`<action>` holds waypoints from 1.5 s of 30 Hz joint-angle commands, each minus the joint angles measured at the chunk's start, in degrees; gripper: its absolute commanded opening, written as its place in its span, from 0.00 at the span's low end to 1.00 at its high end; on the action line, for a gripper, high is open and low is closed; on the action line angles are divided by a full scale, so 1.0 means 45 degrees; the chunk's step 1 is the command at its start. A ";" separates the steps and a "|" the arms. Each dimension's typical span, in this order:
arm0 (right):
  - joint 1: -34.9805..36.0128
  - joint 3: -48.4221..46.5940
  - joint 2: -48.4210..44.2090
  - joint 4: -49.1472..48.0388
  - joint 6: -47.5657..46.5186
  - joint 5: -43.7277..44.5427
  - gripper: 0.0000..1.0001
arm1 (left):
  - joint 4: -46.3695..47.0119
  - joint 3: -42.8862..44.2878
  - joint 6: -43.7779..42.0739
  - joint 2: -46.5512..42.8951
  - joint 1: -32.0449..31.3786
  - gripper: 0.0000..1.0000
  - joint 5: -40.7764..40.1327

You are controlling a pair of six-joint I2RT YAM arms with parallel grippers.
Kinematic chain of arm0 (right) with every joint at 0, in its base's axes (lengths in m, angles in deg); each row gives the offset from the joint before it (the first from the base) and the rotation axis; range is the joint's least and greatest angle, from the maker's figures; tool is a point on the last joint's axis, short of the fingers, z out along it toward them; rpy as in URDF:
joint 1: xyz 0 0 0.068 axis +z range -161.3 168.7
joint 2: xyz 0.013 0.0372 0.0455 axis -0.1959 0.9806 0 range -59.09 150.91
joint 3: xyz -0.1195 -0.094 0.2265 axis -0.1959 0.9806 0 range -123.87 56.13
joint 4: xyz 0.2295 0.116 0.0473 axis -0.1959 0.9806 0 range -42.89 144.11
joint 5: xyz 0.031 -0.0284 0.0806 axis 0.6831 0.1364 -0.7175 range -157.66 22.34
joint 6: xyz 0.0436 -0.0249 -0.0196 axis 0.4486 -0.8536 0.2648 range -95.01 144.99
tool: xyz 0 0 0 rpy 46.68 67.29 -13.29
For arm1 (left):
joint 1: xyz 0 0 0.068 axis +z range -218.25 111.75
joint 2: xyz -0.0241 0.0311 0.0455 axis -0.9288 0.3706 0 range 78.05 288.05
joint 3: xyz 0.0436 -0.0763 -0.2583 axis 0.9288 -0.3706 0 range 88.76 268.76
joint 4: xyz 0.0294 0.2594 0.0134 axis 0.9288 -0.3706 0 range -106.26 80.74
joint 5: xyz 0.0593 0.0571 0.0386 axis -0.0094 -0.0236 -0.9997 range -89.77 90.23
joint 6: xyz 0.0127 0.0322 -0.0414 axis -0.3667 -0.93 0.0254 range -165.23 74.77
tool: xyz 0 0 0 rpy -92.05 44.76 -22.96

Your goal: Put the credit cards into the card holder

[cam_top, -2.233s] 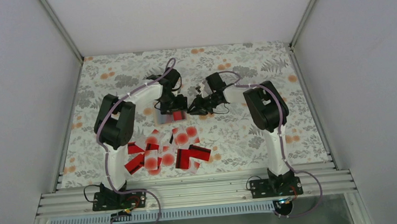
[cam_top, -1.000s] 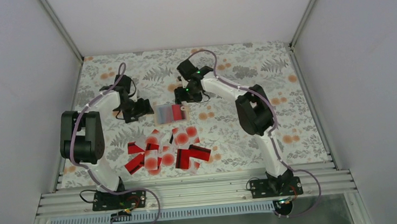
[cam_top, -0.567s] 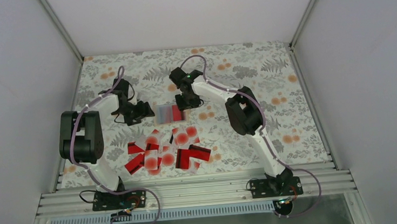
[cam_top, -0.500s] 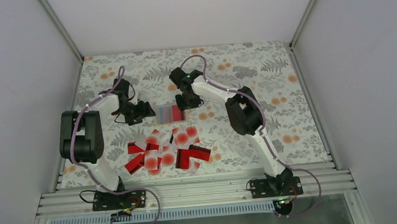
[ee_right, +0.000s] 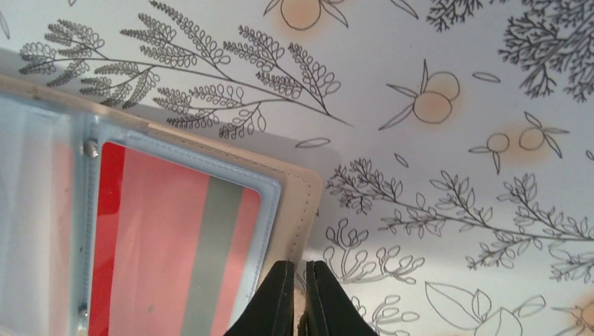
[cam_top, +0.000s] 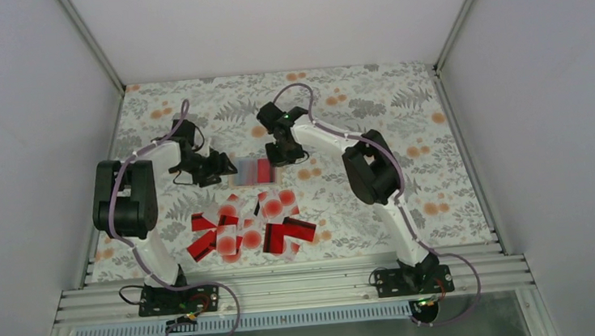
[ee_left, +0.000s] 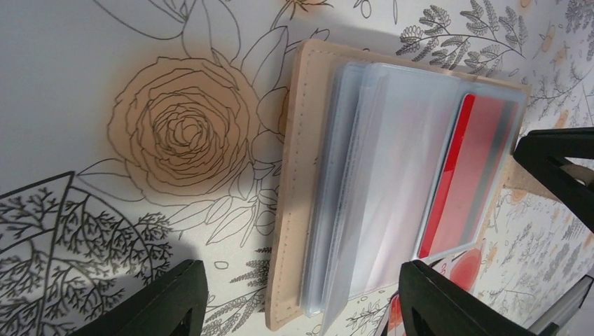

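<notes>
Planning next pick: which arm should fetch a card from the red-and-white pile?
Left, probably: left gripper is open and empty beside the flat tan card holder; right gripper is shut at its other edge.

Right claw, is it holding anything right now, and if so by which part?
The right claw is shut and seems to pinch the card holder by the tan tab on its edge.

Left claw (ee_left: 301, 297) spread wide; right claw (ee_right: 299, 294) pinched closed.

R fingers (ee_right: 280, 301) closed; L fingers (ee_left: 162, 302) nearer holder (ee_left: 287, 210)
</notes>
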 commanded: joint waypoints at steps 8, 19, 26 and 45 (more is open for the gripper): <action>-0.0041 0.1604 -0.0952 -0.1585 0.0055 -0.0966 0.04 | 0.0583 -0.0026 -0.0389 0.0681 0.0051 0.66 0.1264; -0.0077 0.2095 -0.0838 -0.2022 0.0166 -0.1334 0.04 | 0.0518 0.0170 -0.0659 0.0737 0.0051 0.65 0.2042; -0.0077 0.2146 -0.0886 -0.2123 0.0297 -0.1473 0.04 | 0.0489 0.0194 -0.0902 0.0422 0.0013 0.65 0.2792; -0.0077 0.2013 -0.1104 -0.2223 0.0319 -0.1479 0.04 | 0.0197 0.0704 -0.0554 -0.0514 -0.0505 0.65 0.2623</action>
